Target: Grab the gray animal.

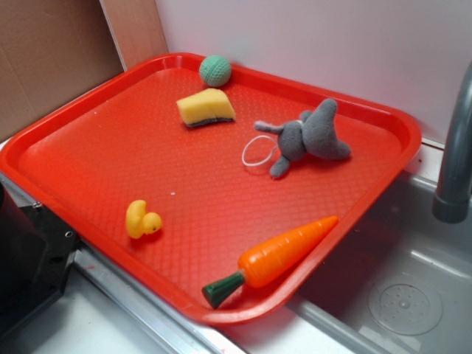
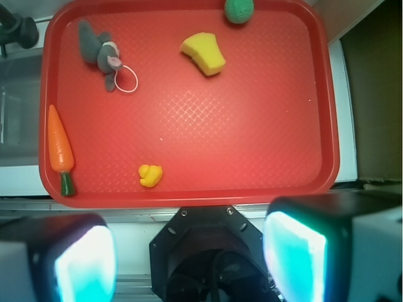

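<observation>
- Gray animal (image 1: 308, 135) is lying limp on the red tray (image 1: 110, 147), toward the tray's far right part in the exterior view, with a thin white string loop (image 1: 258, 154) resting on the tray just beside it.
- Seen from the wrist camera, the gray animal (image 2: 97, 50) is sitting in the tray's upper left corner, well apart from the end effector (image 2: 189, 255), whose two fingers are filling the bottom of the picture.
- The end effector is hanging wide open over the table's near edge, outside the tray, and is gripping nothing; its left finger (image 2: 63, 261) and right finger (image 2: 308, 248) are standing far apart with the dark mount showing between them.
- A yellow sponge (image 1: 206, 108) is lying near the tray's far edge, with a green knitted ball (image 1: 214, 70) just beyond it against the rim.
- A yellow rubber duck (image 1: 141, 219) is resting near the tray's front left, the closest item to the end effector in the wrist view.
- An orange toy carrot (image 1: 284, 252) is lying along the tray's near right rim, between the gray animal and the front corner.
- A gray faucet pipe (image 1: 456, 155) is standing over the metal sink (image 1: 398, 287) to the right of the tray.
</observation>
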`<state>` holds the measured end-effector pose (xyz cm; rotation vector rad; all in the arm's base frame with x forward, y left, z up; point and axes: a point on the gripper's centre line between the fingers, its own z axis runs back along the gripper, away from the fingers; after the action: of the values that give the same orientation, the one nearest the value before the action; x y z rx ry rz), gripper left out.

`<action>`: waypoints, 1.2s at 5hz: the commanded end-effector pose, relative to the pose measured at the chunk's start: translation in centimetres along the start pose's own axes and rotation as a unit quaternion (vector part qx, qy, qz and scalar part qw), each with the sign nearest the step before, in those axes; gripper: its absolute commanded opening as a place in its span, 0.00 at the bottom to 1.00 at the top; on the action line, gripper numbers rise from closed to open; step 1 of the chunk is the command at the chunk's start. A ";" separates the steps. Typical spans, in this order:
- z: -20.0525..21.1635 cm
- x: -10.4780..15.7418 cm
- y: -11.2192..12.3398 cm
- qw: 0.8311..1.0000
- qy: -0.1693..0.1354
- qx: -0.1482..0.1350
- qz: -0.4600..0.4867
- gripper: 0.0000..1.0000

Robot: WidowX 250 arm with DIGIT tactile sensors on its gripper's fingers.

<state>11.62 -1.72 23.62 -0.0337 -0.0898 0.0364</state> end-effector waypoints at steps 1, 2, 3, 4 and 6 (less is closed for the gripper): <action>0.0 0.0 0.0 1.000 0.000 0.000 0.000 1.00; 0.3 -0.4 0.1 1.000 -0.010 -0.008 -0.004 1.00; 0.5 -0.7 -0.1 1.000 -0.013 -0.008 -0.002 1.00; 0.4 -0.7 -0.2 1.000 -0.014 -0.009 -0.008 1.00; -1.8 2.8 -0.6 0.999 -0.037 -0.010 -0.027 1.00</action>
<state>14.43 -2.21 21.42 -0.0513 -0.1409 -0.0058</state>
